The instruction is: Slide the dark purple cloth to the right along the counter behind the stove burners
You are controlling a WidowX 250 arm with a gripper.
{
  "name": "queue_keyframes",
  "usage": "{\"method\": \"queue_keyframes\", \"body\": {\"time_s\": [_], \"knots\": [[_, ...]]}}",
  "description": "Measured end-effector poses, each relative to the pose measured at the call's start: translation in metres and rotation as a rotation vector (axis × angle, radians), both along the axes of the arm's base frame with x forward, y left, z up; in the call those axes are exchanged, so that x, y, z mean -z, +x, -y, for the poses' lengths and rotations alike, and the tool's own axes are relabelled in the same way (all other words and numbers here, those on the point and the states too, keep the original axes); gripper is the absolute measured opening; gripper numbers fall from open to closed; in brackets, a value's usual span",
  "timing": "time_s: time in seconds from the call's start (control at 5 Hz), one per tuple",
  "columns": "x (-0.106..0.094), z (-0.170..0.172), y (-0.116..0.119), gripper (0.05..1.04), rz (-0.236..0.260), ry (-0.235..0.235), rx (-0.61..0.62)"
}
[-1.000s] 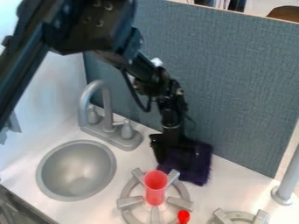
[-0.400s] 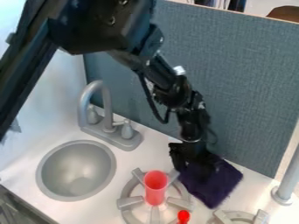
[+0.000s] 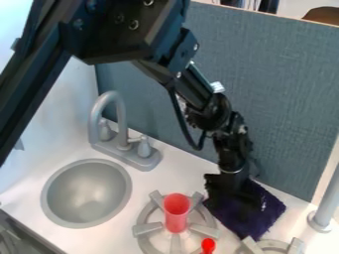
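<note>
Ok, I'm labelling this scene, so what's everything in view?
Cloth: one, dark purple, on the counter by the back
Cup: one, red, upright at the left burner
Round-topped object: one, red, bottom edge
Burners: two, grey, bottom centre and bottom right
Sink: one, grey, left
Faucet: one, grey, behind the sink
Counter: one, white, below
Divider: one, blue-grey, behind
Post: one, grey, right edge
Unclear object: one, brown, top right
Gripper: one, black, at the cloth
Arm: one, black, from upper left

- My white counter (image 3: 179, 173), surrounding the sink (image 3: 86, 191)
- Grey faucet (image 3: 111, 143), just behind the sink
- One burner (image 3: 147, 229), right of the sink
- Purple cloth (image 3: 255, 224) and another burner (image 3: 273, 243), farther right of it
</note>
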State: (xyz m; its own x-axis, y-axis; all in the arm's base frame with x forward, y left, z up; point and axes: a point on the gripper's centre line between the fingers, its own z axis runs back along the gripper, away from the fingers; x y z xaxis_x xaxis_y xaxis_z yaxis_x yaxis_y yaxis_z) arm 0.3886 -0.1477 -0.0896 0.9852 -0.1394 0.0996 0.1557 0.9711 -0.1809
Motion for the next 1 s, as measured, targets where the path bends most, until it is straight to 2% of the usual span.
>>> {"method": "queue_keyframes", "body": {"time_s": [0.2,0.4,0.6,0.8,1.0], "knots": [[0.003,-0.005,-0.001,0.999,0.007,0.024,-0.018],[-0.029,-0.013,-0.003,0.999,0.066,0.049,0.006],[-0.060,-0.028,-0.021,0.999,0.086,0.092,0.031],[-0.073,-0.044,-0.033,0.999,0.067,0.114,0.037],[-0.073,-0.055,-0.043,0.999,0.019,0.173,0.069]]}}
